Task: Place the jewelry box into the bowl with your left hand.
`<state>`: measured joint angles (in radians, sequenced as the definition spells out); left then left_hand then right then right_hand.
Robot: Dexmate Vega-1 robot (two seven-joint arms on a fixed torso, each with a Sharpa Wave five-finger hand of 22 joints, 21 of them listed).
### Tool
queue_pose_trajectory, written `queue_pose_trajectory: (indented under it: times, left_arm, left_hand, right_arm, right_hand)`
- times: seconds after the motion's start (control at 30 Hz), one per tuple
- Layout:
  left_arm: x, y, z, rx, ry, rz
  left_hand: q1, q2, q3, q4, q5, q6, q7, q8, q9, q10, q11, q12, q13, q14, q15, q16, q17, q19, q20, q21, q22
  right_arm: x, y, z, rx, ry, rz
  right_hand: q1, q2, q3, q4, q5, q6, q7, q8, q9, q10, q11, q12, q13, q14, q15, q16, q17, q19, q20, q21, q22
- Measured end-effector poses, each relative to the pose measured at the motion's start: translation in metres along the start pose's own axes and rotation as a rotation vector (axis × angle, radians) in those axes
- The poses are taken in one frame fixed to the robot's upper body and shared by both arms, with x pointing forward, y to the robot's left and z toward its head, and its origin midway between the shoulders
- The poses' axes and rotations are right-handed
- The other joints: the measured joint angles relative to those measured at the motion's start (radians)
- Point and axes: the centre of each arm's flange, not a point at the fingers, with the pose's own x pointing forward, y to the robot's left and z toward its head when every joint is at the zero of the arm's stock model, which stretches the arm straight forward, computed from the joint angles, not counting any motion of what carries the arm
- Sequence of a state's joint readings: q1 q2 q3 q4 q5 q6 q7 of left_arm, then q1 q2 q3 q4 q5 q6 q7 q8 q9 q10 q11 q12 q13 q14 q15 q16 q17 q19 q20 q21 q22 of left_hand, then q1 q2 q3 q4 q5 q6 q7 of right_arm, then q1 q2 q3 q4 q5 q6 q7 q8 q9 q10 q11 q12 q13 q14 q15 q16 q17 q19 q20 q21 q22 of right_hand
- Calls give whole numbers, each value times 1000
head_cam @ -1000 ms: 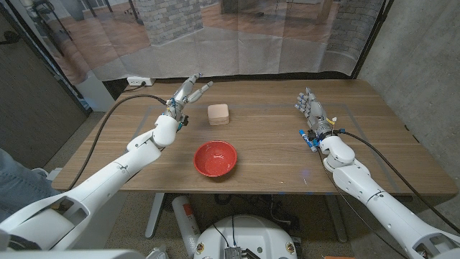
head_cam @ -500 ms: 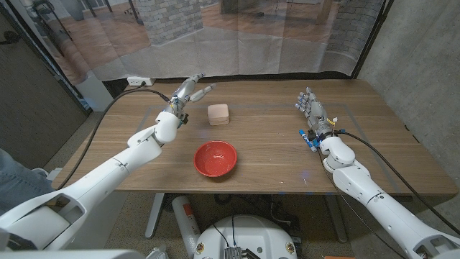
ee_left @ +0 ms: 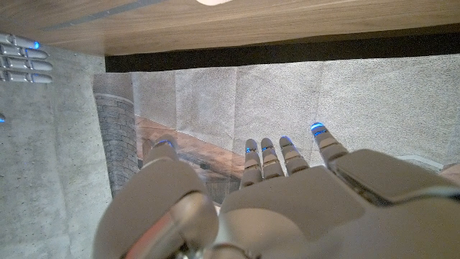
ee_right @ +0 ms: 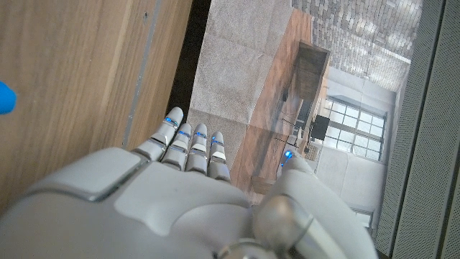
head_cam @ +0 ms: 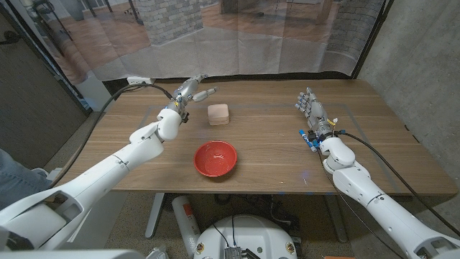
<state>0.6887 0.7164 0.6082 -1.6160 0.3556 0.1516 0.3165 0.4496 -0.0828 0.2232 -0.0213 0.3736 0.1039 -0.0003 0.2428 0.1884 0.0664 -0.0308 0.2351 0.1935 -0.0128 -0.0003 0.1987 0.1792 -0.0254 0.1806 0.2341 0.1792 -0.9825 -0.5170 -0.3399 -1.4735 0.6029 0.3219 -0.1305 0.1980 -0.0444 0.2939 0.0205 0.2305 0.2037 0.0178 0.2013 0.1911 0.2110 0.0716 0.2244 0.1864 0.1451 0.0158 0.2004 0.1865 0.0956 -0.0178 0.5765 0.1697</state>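
A small tan jewelry box (head_cam: 218,114) sits on the wooden table (head_cam: 273,155), beyond a red bowl (head_cam: 215,158) that holds nothing. My left hand (head_cam: 188,94) hovers just left of the box, fingers spread and pointing toward the far edge, holding nothing. The left wrist view shows that hand's palm side with fingers apart over the table's far edge. At the right side of the table my right hand (head_cam: 313,111) stands with fingers extended and nothing in it; its palm side shows in the right wrist view.
A white power strip (head_cam: 138,81) lies beyond the table's far left corner. A printed backdrop (head_cam: 251,36) hangs behind the table. A concrete wall (head_cam: 424,65) rises on the right. A black cable (head_cam: 118,108) trails from my left arm.
My left hand has drifted slightly right and farther over the table, closing in on the box. The right hand, the box and the bowl have not moved.
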Motion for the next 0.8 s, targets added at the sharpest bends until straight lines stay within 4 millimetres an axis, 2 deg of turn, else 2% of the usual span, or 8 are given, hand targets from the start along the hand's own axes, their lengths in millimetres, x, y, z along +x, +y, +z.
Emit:
queue_pose_trajectory:
  times: [0.4,0.6,0.8]
  left_arm:
    - [6,-2,9,97,5,-40]
    - [9,-4,13,126,10,-60]
    - [12,-6,16,161,25,-94]
  left_hand:
    - [22,-12,0,-16,4,5,-5,0,0,12,5,0,0,9,2,0,0,18,18,0,0]
    - [26,-16,-4,-21,4,5,-5,0,0,13,4,0,0,13,7,0,0,24,23,0,0]
    - [35,-25,-12,-29,7,-1,-11,-8,0,13,4,0,0,23,16,0,0,27,27,0,0]
  right_arm:
    - [-4,-1,1,3,-5,-6]
    - [-5,0,3,3,-8,-6]
    - [-6,0,4,3,-11,-8]
  right_hand:
    - [7,-7,0,0,-5,0,0,0,0,9,-1,0,0,2,-2,0,0,6,-5,-4,0]
    - [7,-7,-3,-3,-5,0,0,0,0,9,-1,0,0,5,-5,0,0,23,12,-4,0]
    - [7,-7,-3,-3,-5,0,0,0,0,9,-2,0,0,14,-7,0,0,23,12,-4,0]
